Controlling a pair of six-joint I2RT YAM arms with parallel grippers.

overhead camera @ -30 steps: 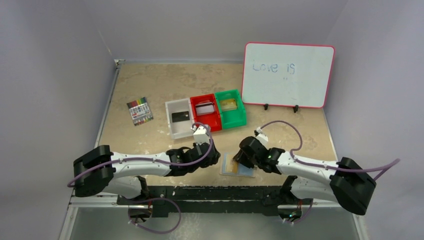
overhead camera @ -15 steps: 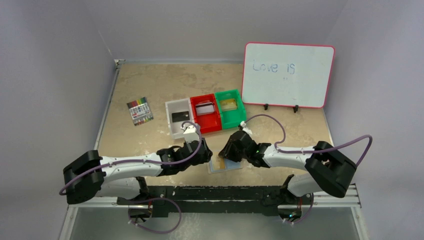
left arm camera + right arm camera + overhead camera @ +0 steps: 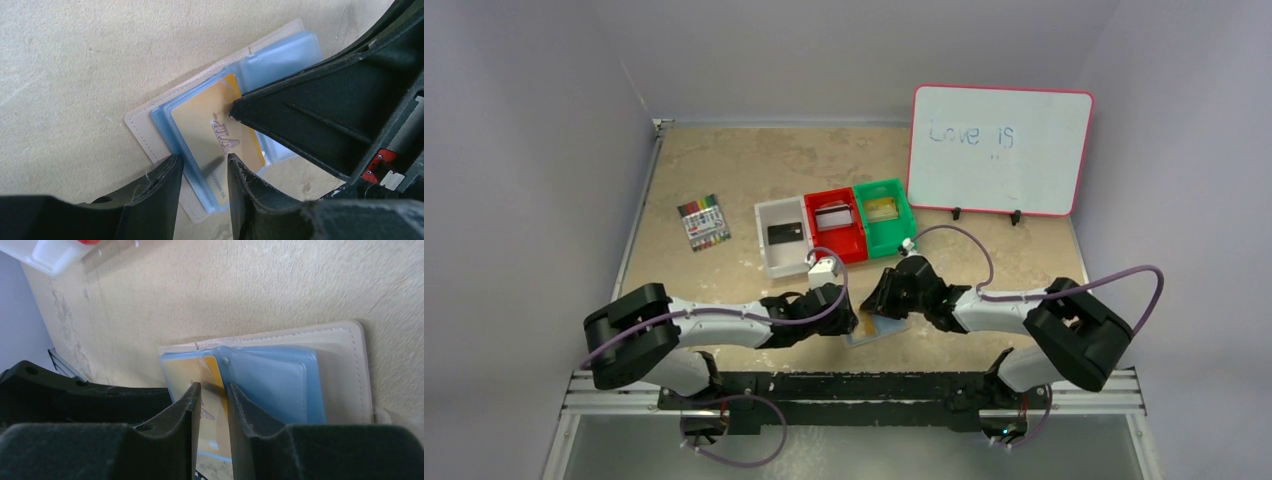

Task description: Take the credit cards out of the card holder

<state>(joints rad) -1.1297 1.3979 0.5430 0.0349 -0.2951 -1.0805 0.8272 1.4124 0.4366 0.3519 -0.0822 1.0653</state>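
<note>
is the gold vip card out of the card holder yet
No, the gold VIP card lies within the blue sleeves of the open card holder.

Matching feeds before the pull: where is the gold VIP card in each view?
Top external: gold rectangular VIP card, low centre of picture.
Left wrist: card, centre, in blue sleeve.
Right wrist: card, left of centre, partly hidden.
Shared landmark: open beige stitched card holder beneath it.
</note>
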